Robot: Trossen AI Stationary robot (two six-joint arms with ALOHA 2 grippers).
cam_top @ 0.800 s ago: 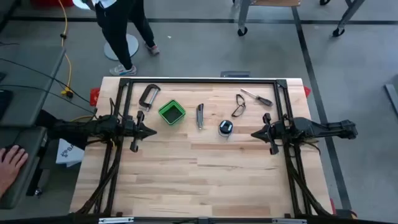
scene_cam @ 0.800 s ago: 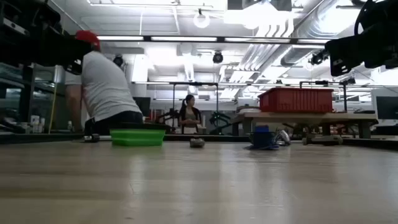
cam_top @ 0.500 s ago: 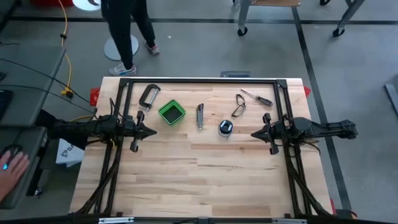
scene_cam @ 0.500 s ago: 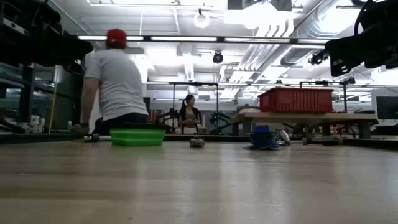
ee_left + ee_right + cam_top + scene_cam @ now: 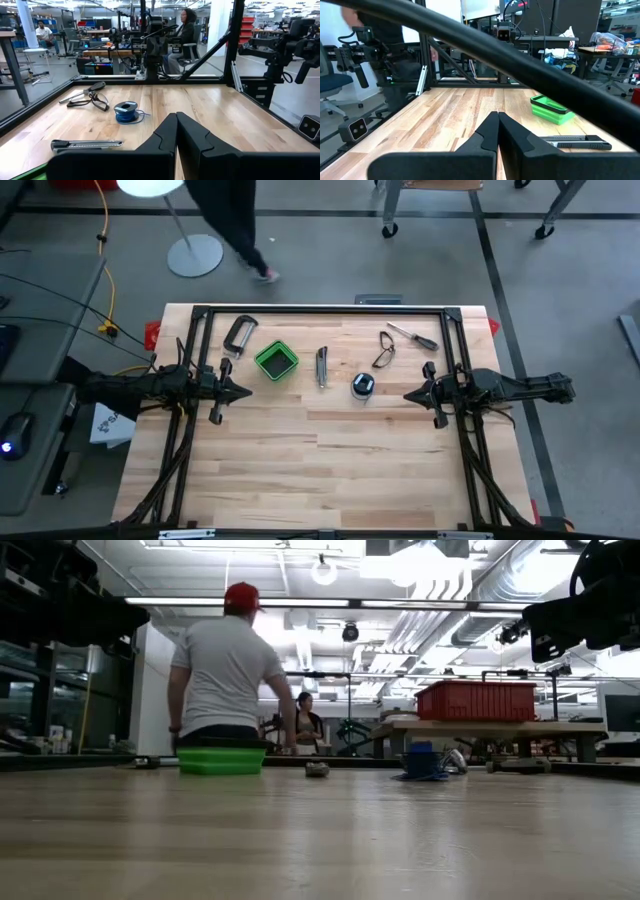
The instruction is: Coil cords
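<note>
I'm over a pale wooden counter [image 5: 330,460], planks running lengthwise, boxed in by a black metal frame [image 5: 320,309]. Grey concrete floor all round, and a person [image 5: 228,670] in a red cap and grey shirt stands just past the far edge. Beyond that, an open workshop: bright strip lights, ducts overhead, a red crate [image 5: 476,700] on a bench.

My left jaws [image 5: 246,392] hang at the left edge, pressed shut, holding nothing. My right jaws [image 5: 407,395] hang at the right edge, shut too and empty.

The wire [image 5: 126,111] sits between my arms, toward the far edge: thin blue strand wound on a small round dark spool, a loose end curling onto the wood. Beside it lies a slim metal knife [image 5: 321,366], then a square green box [image 5: 276,361], then a C-clamp [image 5: 238,335]. On the other side, dark-rimmed glasses [image 5: 385,352] and a screwdriver [image 5: 412,337].
</note>
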